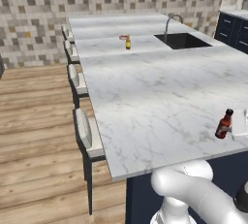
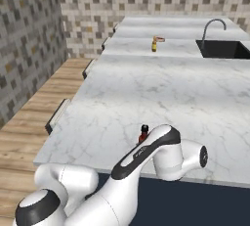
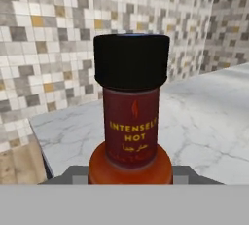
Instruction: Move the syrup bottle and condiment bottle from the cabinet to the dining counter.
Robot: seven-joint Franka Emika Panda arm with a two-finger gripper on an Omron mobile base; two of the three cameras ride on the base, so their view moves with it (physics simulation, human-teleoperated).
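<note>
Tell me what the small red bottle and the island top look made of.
Condiment bottle: glossy reddish-brown body, glass or hard plastic, can't say which; matte black cap, likely plastic; dark red printed label. Dining counter: polished marble look, white with grey veins.

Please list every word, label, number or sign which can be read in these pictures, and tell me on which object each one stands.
"INTENSELY" and below it "HOT": on the red neck label of the condiment bottle, under a small flame sign.
Below "HOT" there is one more short line, too small and blurred to read.
The small yellow bottle far away on the dining counter: any label is too small to read.
</note>
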